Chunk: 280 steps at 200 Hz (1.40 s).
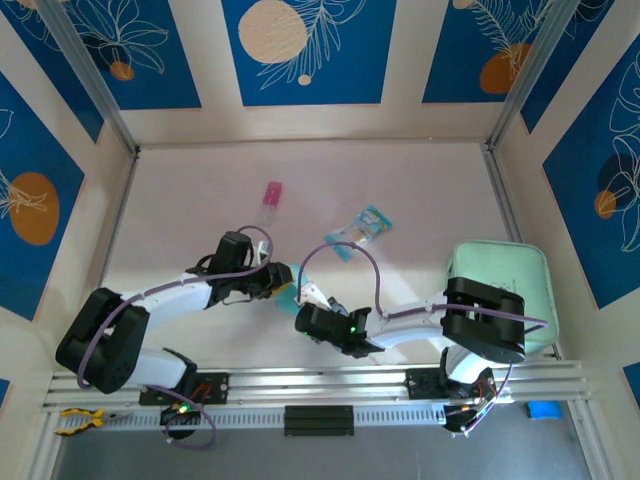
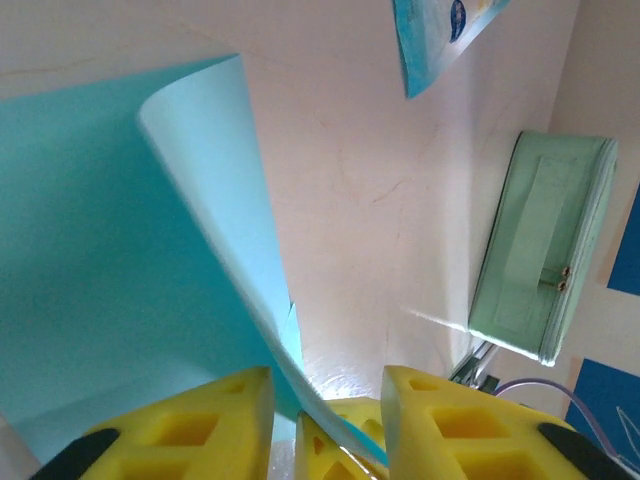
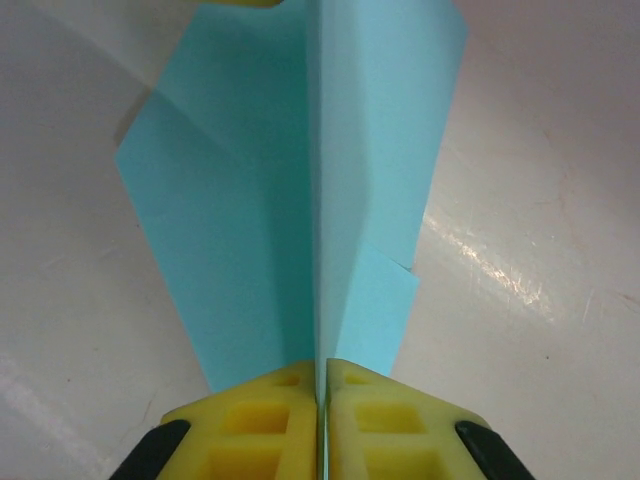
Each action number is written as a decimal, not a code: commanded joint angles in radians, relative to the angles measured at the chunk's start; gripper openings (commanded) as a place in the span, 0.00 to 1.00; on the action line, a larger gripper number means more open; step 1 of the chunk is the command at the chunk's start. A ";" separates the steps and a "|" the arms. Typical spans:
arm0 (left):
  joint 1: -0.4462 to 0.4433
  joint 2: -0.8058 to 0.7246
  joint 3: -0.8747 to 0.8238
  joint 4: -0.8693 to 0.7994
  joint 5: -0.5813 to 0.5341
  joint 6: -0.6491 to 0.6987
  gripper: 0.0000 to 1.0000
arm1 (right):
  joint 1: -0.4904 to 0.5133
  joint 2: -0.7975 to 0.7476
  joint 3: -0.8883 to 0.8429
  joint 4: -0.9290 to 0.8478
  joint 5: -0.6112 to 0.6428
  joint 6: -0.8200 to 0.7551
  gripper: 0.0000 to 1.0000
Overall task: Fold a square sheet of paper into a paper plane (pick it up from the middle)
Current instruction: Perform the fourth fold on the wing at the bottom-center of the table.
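R gripper (image 3: 320, 380) clenched on sheet (image 3: 250, 200) centre crease | sheet long axis runs straight out from R grip | L gripper (image 2: 325, 388) jaws parted, sheet edge loose between

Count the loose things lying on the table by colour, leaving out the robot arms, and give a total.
light-blue paper: 1
pink item: 1
teal-and-clear packet: 1
mint-green case: 1
Total: 4
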 commanded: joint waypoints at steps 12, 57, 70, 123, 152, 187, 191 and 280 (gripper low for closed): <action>-0.004 -0.007 0.036 -0.042 -0.010 0.026 0.42 | -0.011 -0.014 -0.025 0.039 -0.025 0.021 0.10; -0.002 -0.012 0.036 -0.046 -0.012 0.026 0.44 | -0.030 -0.014 -0.030 0.043 -0.081 0.036 0.11; -0.003 -0.015 0.034 -0.049 -0.015 0.026 0.44 | -0.038 -0.014 -0.032 0.050 -0.101 0.046 0.11; -0.003 -0.055 0.037 -0.085 -0.043 0.032 0.45 | -0.069 -0.012 -0.058 0.102 -0.193 0.108 0.10; -0.002 -0.087 0.043 -0.123 -0.066 0.042 0.47 | -0.090 -0.017 -0.084 0.150 -0.247 0.137 0.10; -0.003 -0.109 0.045 -0.146 -0.079 0.048 0.48 | -0.120 -0.011 -0.100 0.183 -0.317 0.172 0.10; -0.003 -0.108 0.045 -0.147 -0.080 0.048 0.48 | -0.124 -0.010 -0.101 0.188 -0.326 0.179 0.10; -0.003 -0.083 0.035 -0.128 -0.060 0.051 0.40 | -0.263 0.017 -0.114 0.303 -0.697 0.308 0.09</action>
